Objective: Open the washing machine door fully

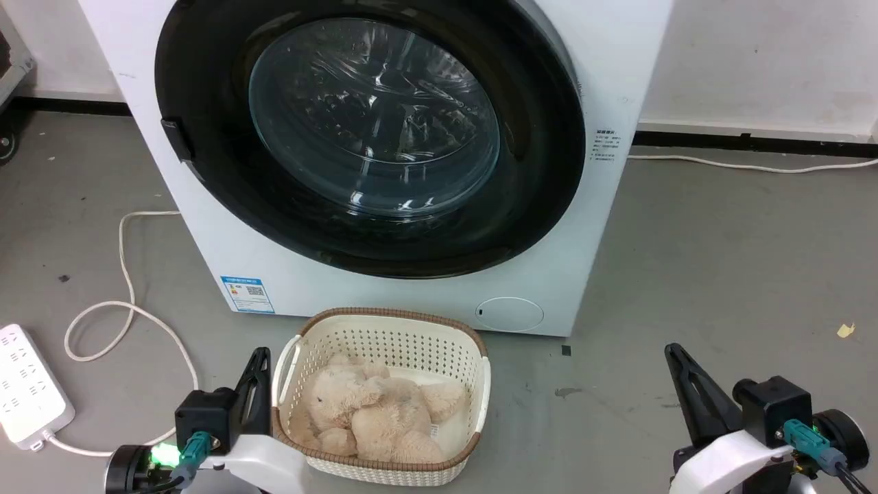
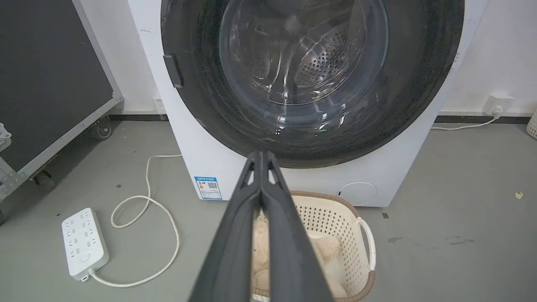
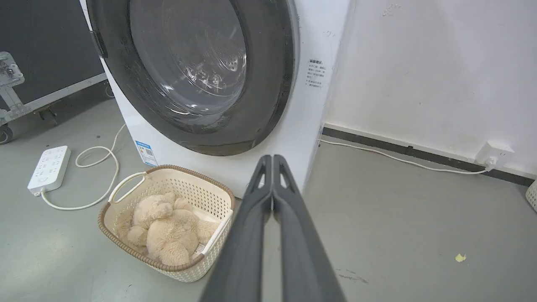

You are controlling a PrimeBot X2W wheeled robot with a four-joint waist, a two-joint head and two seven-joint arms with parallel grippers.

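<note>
The washing machine door point(image 1: 206, 137) point(image 2: 201, 75) point(image 3: 268, 84) is a big glossy black disc with a bulging glass bowl, lying flat against the white machine front. Its small black handle tab point(image 1: 175, 139) point(image 2: 173, 70) point(image 3: 99, 43) sits on the left rim. My left gripper point(image 1: 261, 353) point(image 2: 261, 154) hovers low at the lower left, shut with nothing in it, well below the door. Far from the machine at the lower right, my right gripper point(image 1: 671, 348) point(image 3: 272, 157) is shut too, holding nothing.
A cream basket point(image 1: 473, 357) point(image 2: 361, 218) point(image 3: 126, 188) holding a beige plush toy point(image 1: 374, 412) stands on the floor before the machine. A white power strip point(image 1: 24, 394) point(image 2: 84, 243) point(image 3: 48, 167) and cable point(image 1: 123, 274) lie left. A dark wheeled case point(image 2: 46, 84) stands far left.
</note>
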